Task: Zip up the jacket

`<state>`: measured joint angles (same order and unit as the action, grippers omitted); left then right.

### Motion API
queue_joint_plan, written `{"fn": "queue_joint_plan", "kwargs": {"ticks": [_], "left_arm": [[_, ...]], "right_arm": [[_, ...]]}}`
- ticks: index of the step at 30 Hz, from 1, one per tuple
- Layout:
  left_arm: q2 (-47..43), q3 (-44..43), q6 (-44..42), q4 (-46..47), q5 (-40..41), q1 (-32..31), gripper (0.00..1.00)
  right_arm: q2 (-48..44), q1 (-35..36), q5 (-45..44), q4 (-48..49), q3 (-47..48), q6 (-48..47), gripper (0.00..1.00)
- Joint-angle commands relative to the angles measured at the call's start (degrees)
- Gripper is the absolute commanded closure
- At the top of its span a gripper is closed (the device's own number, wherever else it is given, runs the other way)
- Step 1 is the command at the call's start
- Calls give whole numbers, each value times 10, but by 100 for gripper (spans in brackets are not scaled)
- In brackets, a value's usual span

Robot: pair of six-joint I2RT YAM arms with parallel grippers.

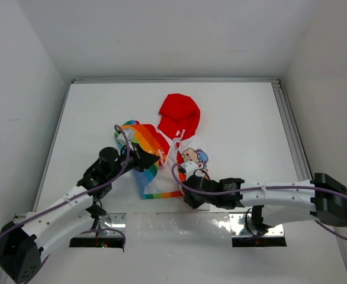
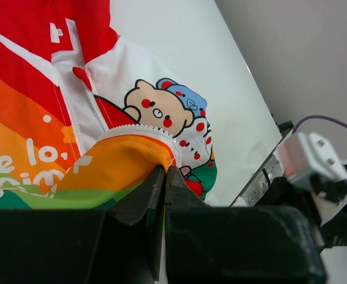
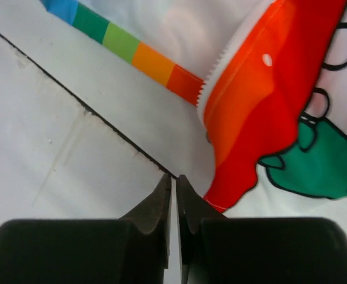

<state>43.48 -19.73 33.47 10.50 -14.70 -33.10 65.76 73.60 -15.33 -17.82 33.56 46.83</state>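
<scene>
Jacket [image 1: 167, 145]: lies flat near the middle of the table [image 1: 250, 130], a little toward my side. Red hood [image 1: 179, 115] points to the far wall. White front with the cartoon bear [image 2: 158, 109] faces up. The front is open. The rainbow panel [image 1: 144, 137] is on my left side of it, folded up and over on itself.

Zipper teeth [image 2: 141, 129]: a white toothed edge runs along the curled lip of that panel, just above my left fingertips. The right wrist view shows the same kind of edge on a red-orange flap [image 3: 262, 89] lying over the white front (its lower corner ends just beside my right fingers).

Striped hem [image 3: 132, 56]: blue, green, yellow, orange, red, lying flat on the table along the jacket's near edge.

Left gripper [image 2: 164, 174]: fingers pressed together with the orange fold of the rainbow panel pinched at the tips, so the fabric rises from them in an arch. In the overhead view it sits at the panel's inner edge.

Right gripper [image 3: 173, 180]: fingers pressed together with nothing between them. The tips sit low over bare table at the dark seam [image 3: 84, 109], just off the jacket's near edge, close to the flap corner but not on it. In the overhead view it is below the bear print [image 1: 189, 198].
</scene>
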Motion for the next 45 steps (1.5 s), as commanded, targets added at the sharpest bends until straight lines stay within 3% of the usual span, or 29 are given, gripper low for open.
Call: {"fn": "queue_joint_plan", "kwargs": {"ticks": [1, 3, 7, 12, 14, 24, 32, 37, 42, 45], "left_arm": [[-15, -7, 1, 29, 5, -6, 100], [-16, -15, -5, 14, 4, -6, 100], [-28, -4, 2, 22, 4, -6, 100], [-34, -6, -3, 11, 5, -6, 100], [-38, -9, -3, 2, 6, -6, 100], [-37, -8, -3, 5, 4, -6, 100], [-32, -14, -2, 1, 6, -6, 100], [-35, -14, 0, 5, 6, -6, 100], [-38, -17, -6, 0, 11, -6, 100], [-31, -24, -11, -5, 10, -6, 100]], "right_arm": [[27, 10, 22, 53, 6, -9, 93], [45, 10, -26, 38, 15, -17, 74], [95, 8, -100, 36, 24, -34, 56], [154, 8, -152, 28, 50, -39, 54], [161, 7, -185, 31, 47, -25, 56], [181, -2, -287, 72, 23, 14, 84], [198, -23, -236, 90, 12, 11, 71], [208, -27, -256, 75, 22, 16, 100], [140, -27, -237, 78, 5, 6, 100], [75, -27, -177, 66, -9, -4, 100]]}}
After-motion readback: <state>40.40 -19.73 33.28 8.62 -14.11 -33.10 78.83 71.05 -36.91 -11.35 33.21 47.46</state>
